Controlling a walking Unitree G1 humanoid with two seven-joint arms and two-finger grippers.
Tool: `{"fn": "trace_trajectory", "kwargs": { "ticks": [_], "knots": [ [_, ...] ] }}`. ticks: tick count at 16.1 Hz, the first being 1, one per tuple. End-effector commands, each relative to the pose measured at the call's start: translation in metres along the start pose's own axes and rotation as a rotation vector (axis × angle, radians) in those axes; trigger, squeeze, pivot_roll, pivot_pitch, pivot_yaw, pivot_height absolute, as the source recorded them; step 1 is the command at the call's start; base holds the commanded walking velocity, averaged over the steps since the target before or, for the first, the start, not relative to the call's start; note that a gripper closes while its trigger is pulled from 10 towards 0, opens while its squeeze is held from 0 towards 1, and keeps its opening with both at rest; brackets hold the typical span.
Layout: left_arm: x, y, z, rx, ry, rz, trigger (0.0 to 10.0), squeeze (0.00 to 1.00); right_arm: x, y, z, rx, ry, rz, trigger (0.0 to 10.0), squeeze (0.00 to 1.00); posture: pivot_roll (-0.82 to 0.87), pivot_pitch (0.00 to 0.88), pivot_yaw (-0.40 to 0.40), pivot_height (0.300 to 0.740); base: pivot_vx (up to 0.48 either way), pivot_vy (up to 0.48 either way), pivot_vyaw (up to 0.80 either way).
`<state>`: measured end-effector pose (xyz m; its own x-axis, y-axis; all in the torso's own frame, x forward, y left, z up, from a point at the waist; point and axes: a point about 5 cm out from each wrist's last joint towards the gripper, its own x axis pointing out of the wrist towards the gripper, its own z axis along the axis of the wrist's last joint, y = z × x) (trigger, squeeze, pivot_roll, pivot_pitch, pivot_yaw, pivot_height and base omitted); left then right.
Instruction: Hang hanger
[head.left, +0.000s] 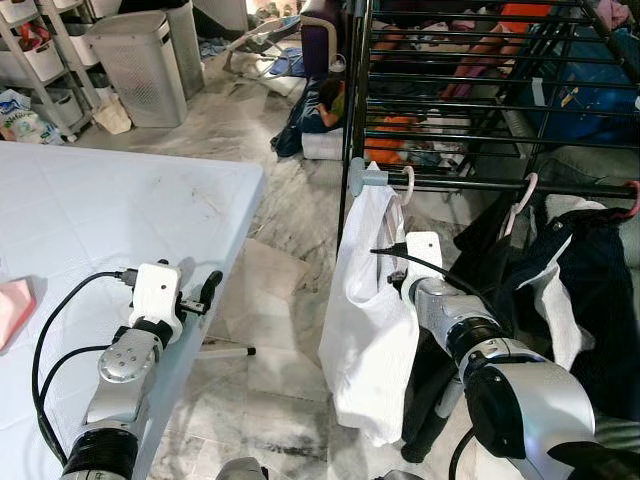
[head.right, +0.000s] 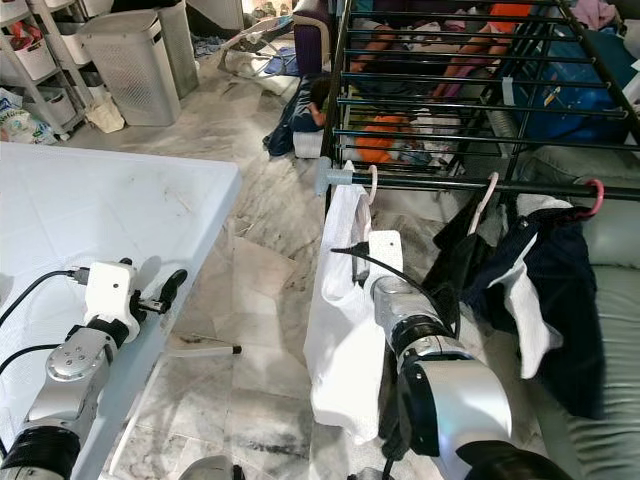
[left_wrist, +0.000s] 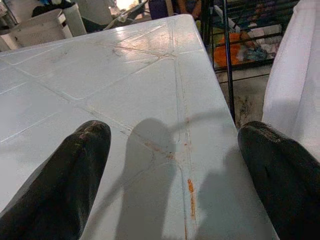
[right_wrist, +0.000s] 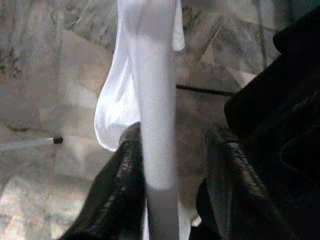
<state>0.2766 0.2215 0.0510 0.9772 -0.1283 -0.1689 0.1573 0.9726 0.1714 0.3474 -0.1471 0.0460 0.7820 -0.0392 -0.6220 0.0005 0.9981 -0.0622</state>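
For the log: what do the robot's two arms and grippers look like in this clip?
Both arms are jointed silver metal with black bands at the joints and a white boxy wrist block. The left gripper has two long black fingers with rounded, scuffed tips; looping black cables run along that forearm. The right gripper has matching black fingers, with a thin black cable at its wrist.

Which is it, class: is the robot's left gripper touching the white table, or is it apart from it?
Apart from it. In the left wrist view the left gripper, jaws open, sits over the white table and casts a shadow on it, with a gap between them.
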Motion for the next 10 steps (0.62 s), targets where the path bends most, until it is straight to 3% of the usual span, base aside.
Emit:
{"fn": "trace_trajectory", "kwargs": {
  "ticks": [1,5,8,10],
  "knots": [
    [0.001,0.002,0.000,0.006,0.008,0.001,10.0,0.00,-0.001,0.000,0.007,0.005,-0.069,-0.004,10.0,1.00,0.05,0.000,0.016,0.740,0.000,0.000,0.00],
    [0.003,-0.004,-0.002,-0.010,0.013,-0.003,10.0,0.00,-0.004,-0.017,0.018,-0.070,-0.195,-0.067,10.0,1.00,0.03,0.000,0.017,0.740,0.000,0.000,0.00],
    [0.000,-0.008,-0.004,-0.023,0.014,-0.010,10.0,0.00,-0.013,-0.027,0.023,-0.051,-0.306,-0.064,10.0,1.00,0.02,0.000,0.021,0.740,0.000,0.000,0.00],
    [-0.003,-0.010,-0.004,-0.030,0.011,-0.011,10.0,0.00,-0.026,-0.030,0.011,-0.027,-0.357,-0.022,10.0,1.00,0.01,0.000,0.024,0.740,0.000,0.000,0.00]
  ]
}}
